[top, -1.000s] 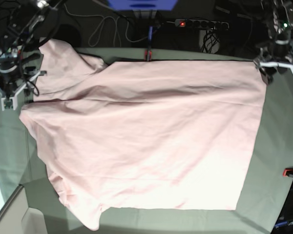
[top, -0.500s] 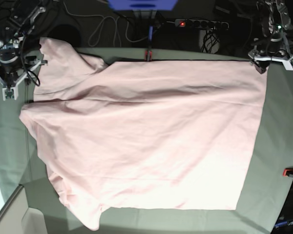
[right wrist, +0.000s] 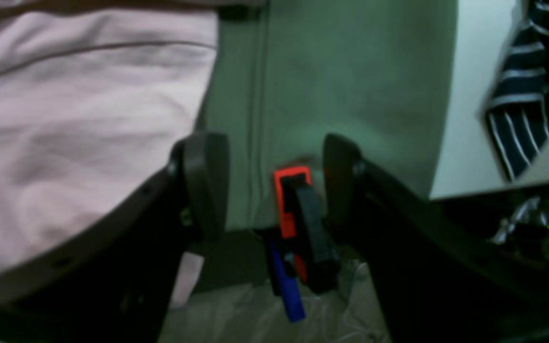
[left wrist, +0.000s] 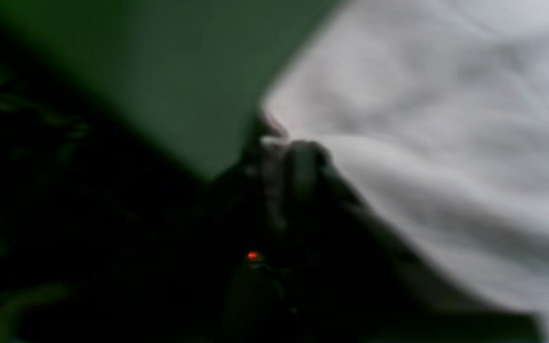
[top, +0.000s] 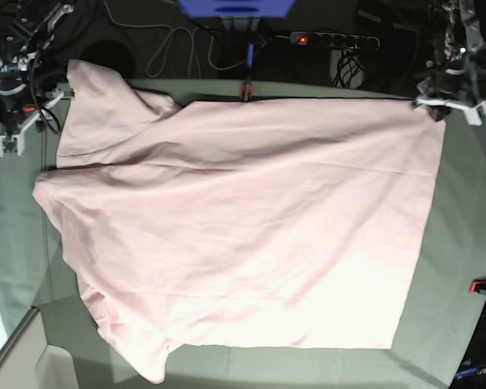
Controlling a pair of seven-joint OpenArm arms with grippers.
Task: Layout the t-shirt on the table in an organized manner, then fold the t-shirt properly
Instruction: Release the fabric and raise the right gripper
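- My left gripper (top: 436, 109) sits at the far right corner in the base view, its dark fingers (left wrist: 303, 166) pressed together and pinching a corner of the t-shirt (top: 243, 227).
- My right gripper (right wrist: 274, 186) hangs at the far left in the base view, its two dark fingers (right wrist: 205, 181) spread well apart, with nothing gripped between them.

Beyond the far edge, a dark floor holds a black power strip (top: 334, 39) with a lit red switch, a loose pale cable (top: 178, 40) and a blue panel (top: 236, 7) at top centre. A striped navy-and-white cloth (right wrist: 524, 102) lies off to one side. Even overhead light falls across the scene.
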